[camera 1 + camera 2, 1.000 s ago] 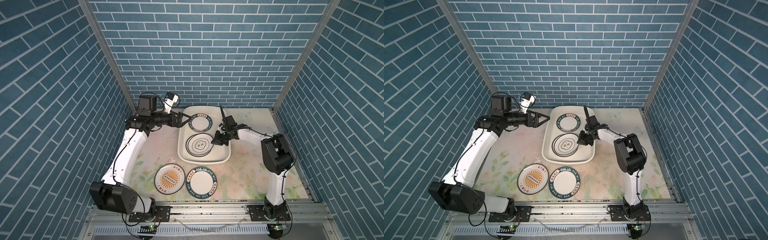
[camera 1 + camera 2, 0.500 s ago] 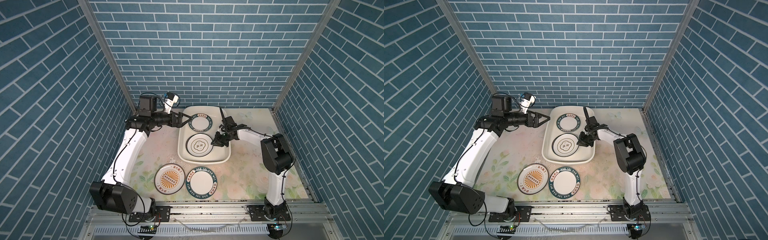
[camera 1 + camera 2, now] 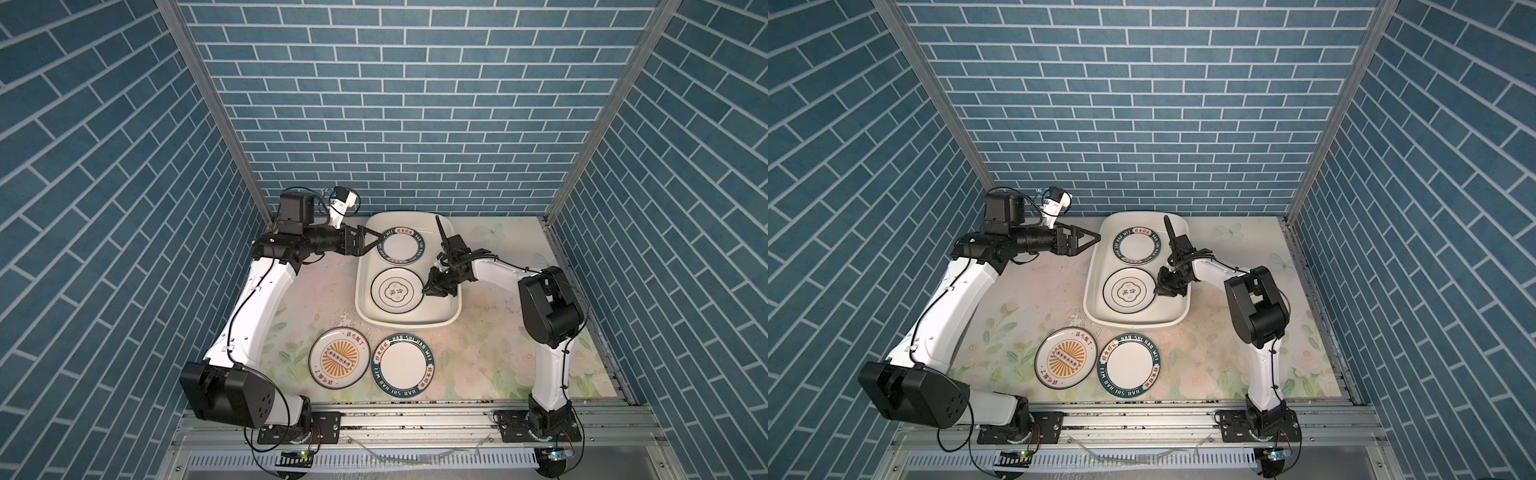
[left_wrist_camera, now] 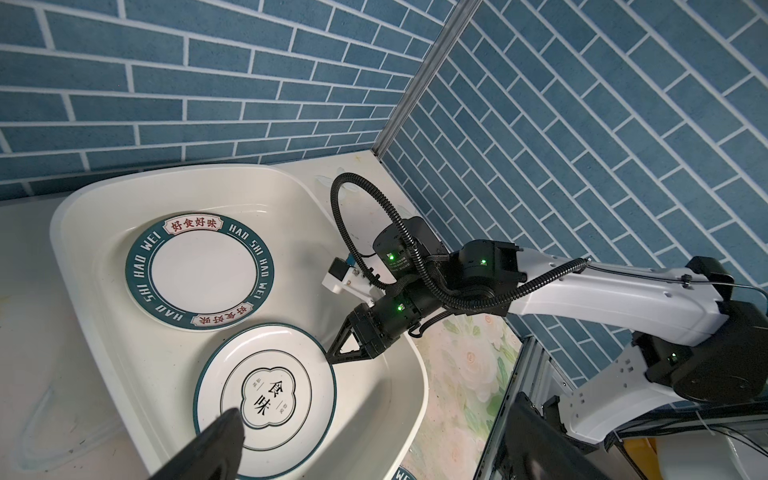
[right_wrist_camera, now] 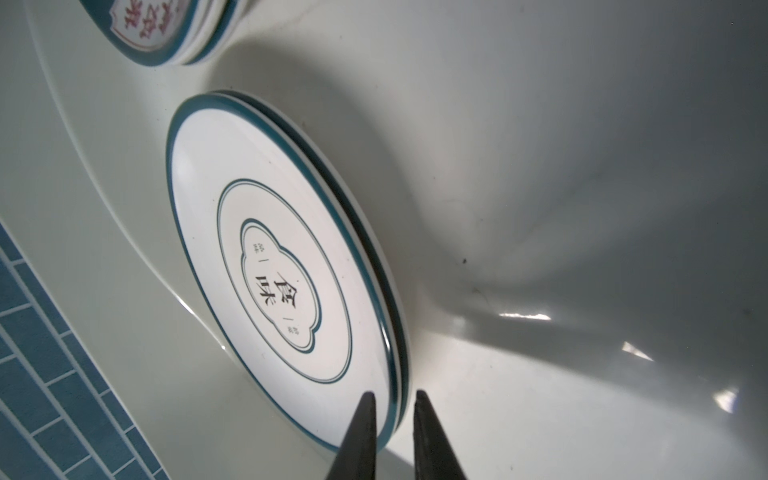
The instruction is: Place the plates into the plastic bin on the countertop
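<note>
The cream plastic bin [image 3: 415,330] stands at the back of the flowered countertop [image 3: 490,340]. Inside it lie a green lettered-rim plate [image 3: 401,245] and, nearer, a quatrefoil plate [image 3: 395,291]; a second rim shows under the latter in the right wrist view. My right gripper [image 5: 392,395] is open only a little, its fingers either side of the quatrefoil plate's [image 5: 270,270] rim with slight gaps. My left gripper [image 3: 376,239] hangs wide open and empty over the bin's far left rim. An orange sunburst plate [image 3: 338,357] and another lettered plate [image 3: 403,365] lie on the countertop in front.
Blue brick walls close the cell on three sides. Aluminium rails [image 3: 415,419] run along the front edge, where both arm bases are bolted. The right arm's elbow [image 3: 548,307] stands over the right side of the countertop.
My right gripper's jaws have parted slightly around the quatrefoil plate's rim, and the plate has settled flat in the bin. The left arm has not moved.
</note>
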